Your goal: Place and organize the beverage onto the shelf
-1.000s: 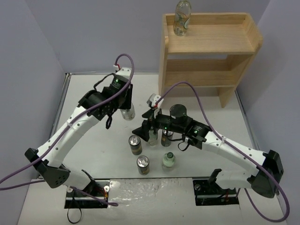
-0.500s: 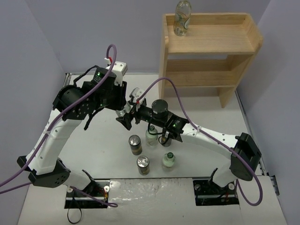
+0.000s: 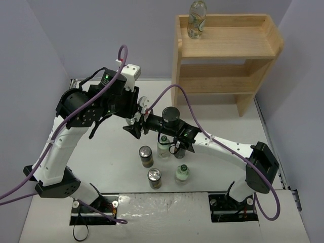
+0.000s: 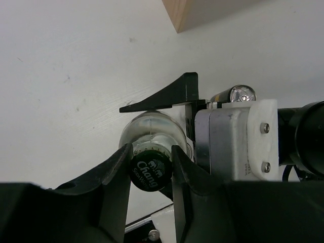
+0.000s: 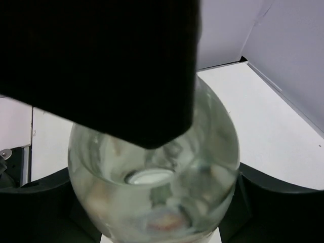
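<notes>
A clear bottle [image 4: 151, 129] hangs above the table, and my left gripper [image 4: 151, 164] is shut on its dark cap [image 4: 150, 173]. My right gripper [image 5: 154, 202] comes in from the side and is shut on the same bottle's glass body [image 5: 157, 177], a finger touching each flank. In the top view the two grippers meet left of centre, left gripper [image 3: 132, 116] above right gripper [image 3: 138, 127]. One bottle [image 3: 197, 19] stands on the top tier of the wooden shelf [image 3: 223, 48]. Two bottles [image 3: 163, 147] [image 3: 181, 173] and three dark cans [image 3: 146, 156] [image 3: 155, 178] stand on the table.
The shelf's lower corner [image 4: 202, 12] shows at the top of the left wrist view. The right forearm [image 3: 217, 147] stretches over the group of drinks. Grey walls close in the white table [image 3: 101, 167] on the left, right and back.
My right arm swung left from the drinks on the table to the bottle held by the left gripper, and its jaws closed around the body. The left arm rose slightly with the bottle.
</notes>
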`<state>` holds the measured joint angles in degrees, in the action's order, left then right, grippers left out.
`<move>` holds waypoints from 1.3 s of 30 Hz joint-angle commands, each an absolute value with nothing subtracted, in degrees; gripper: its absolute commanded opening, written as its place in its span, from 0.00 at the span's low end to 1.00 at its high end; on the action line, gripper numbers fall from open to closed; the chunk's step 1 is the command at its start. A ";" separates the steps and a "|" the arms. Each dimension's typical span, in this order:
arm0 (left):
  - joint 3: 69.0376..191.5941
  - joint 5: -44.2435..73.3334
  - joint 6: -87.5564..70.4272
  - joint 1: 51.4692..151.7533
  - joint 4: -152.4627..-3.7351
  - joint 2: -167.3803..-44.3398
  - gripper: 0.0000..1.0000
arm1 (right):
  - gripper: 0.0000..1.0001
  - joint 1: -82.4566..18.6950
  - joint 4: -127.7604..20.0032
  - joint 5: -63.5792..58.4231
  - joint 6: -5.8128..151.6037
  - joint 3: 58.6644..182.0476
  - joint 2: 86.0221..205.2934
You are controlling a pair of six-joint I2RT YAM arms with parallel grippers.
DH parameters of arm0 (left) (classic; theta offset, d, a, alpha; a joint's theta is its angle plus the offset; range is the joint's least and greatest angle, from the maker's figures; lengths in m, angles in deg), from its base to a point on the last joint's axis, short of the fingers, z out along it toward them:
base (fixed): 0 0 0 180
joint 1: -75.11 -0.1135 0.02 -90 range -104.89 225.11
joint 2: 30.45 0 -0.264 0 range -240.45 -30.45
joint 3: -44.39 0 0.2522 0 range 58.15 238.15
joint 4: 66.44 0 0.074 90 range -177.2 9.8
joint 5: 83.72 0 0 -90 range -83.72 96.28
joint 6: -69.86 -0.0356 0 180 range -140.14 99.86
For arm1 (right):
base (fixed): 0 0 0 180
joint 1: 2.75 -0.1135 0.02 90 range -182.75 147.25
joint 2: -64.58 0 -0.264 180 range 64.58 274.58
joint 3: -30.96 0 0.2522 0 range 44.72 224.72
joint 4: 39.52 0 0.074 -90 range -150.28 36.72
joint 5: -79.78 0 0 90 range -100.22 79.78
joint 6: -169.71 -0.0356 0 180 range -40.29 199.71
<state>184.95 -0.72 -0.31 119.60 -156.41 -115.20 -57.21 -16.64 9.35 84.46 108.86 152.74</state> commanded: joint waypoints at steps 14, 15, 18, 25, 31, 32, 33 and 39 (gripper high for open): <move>194.99 -5.14 -4.24 120.55 -161.07 -119.75 0.02 | 0.70 -56.28 -14.96 11.40 86.48 109.59 149.57; 194.91 -5.06 -4.24 120.55 -160.98 -119.75 0.03 | 0.68 -56.28 -14.70 11.66 86.39 109.41 149.48; 194.55 -4.88 -3.97 120.55 -160.54 -120.01 0.02 | 0.42 -56.37 -12.95 13.42 86.21 108.88 149.22; 193.67 -5.05 -3.01 120.55 -158.17 -119.58 0.38 | 0.00 -56.28 -6.88 17.02 83.41 108.27 147.72; 196.57 -6.46 -2.65 120.55 -155.35 -119.14 0.94 | 0.00 -56.19 -5.47 15.98 81.91 109.14 144.30; 197.62 -7.50 -2.31 120.55 -154.57 -119.14 0.94 | 0.00 -56.10 -5.82 15.71 81.91 109.41 143.95; 199.63 -8.30 -2.04 120.55 -154.04 -119.14 0.94 | 0.00 -55.76 -7.04 15.10 82.08 109.76 143.16; 195.18 -24.78 2.09 120.46 -143.15 -111.78 0.94 | 0.00 -52.77 -20.89 7.55 83.66 115.46 140.17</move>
<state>196.34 -13.94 -0.59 120.54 -150.99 -117.54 -54.78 -23.09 12.79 82.78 108.12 145.83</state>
